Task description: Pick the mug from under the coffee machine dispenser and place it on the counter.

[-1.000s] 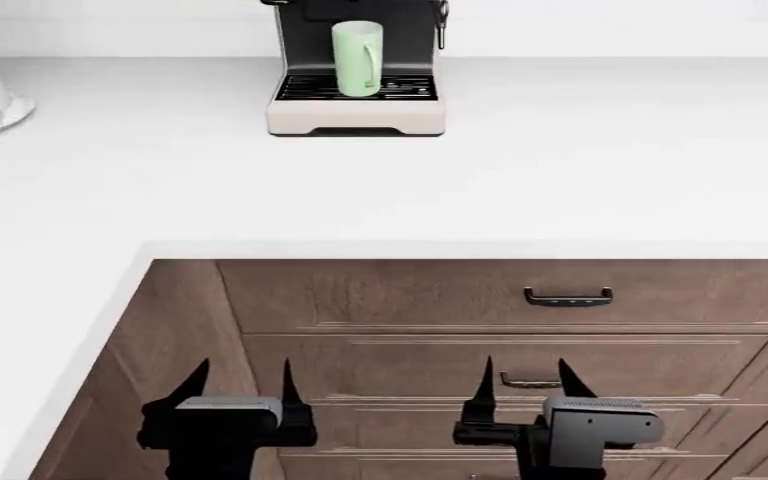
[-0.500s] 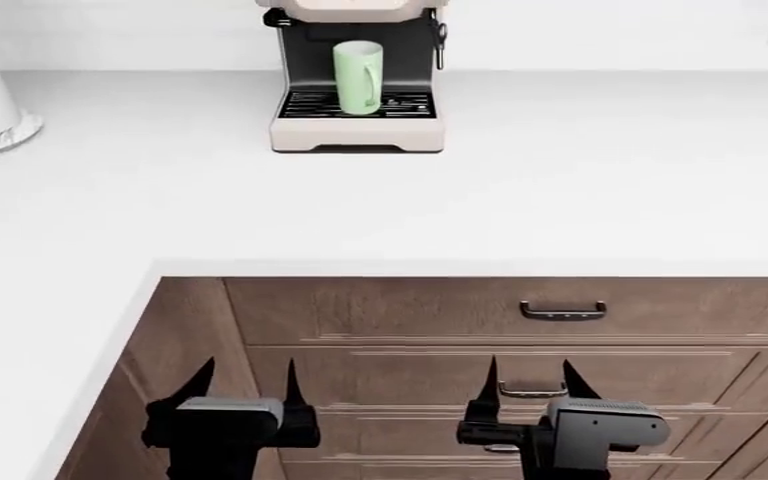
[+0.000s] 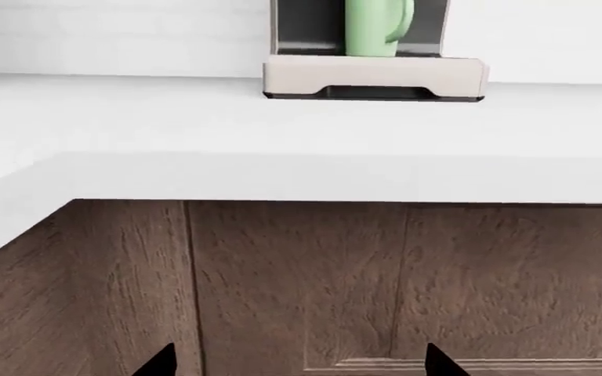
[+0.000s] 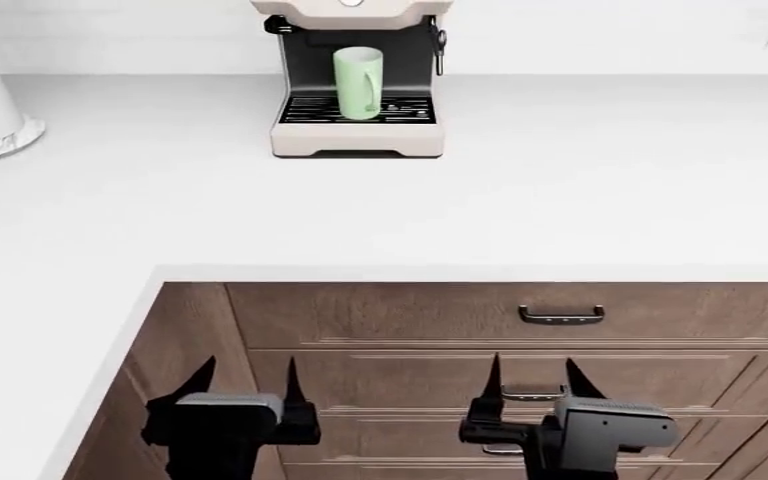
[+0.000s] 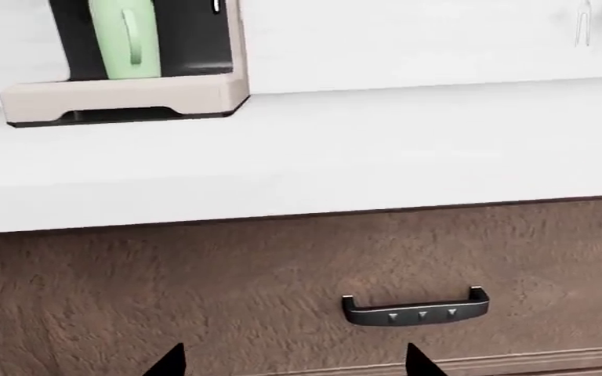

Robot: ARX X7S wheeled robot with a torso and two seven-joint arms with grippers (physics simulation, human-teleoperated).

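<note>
Over the last second my view has tipped up: more of the coffee machine (image 4: 355, 75) at the bench's (image 4: 558, 190) back edge shows. The mug (image 4: 357, 82) sits untouched on its drip grate. My left jaws (image 4: 243, 385) and right jaws (image 4: 534, 385) hang spread and empty, below the front edge. No readable writing.

One mug (image 4: 357, 82), two pincers, three drawer handles.
</note>
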